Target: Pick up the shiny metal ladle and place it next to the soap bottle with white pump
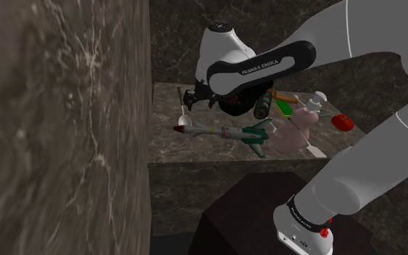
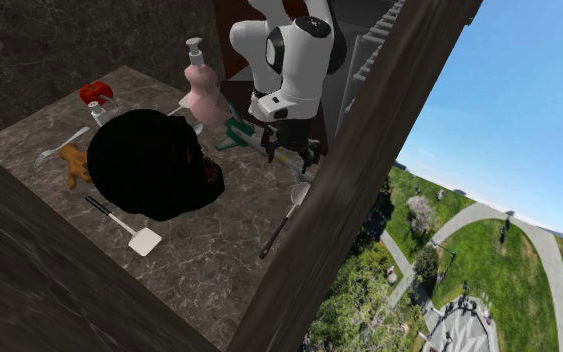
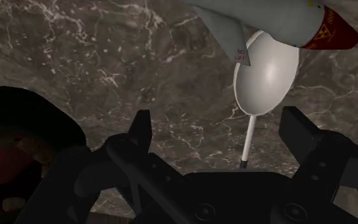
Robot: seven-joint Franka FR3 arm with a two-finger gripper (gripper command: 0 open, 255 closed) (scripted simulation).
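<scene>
Wrist view: black fingers (image 3: 139,135) gape wide and empty over the marbled table (image 3: 107,63), straddling, untouched, the handle of a shiny silvery ladle (image 3: 265,73) whose bowl lies at the red nose of a grey toy rocket (image 3: 273,19). Grasping seems in hand; next, lower, close, then carry to the pink soap bottle (image 1: 290,136) with white pump by the rocket's tail.

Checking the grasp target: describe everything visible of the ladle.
The ladle is glossy pale grey, metal-like: an oval bowl on a thin straight handle. It lies flat on the dark marbled counter. The red-tipped nose of a toy rocket overlaps the bowl's rim. The open tool hovers above the handle's end, not gripping it.
</scene>
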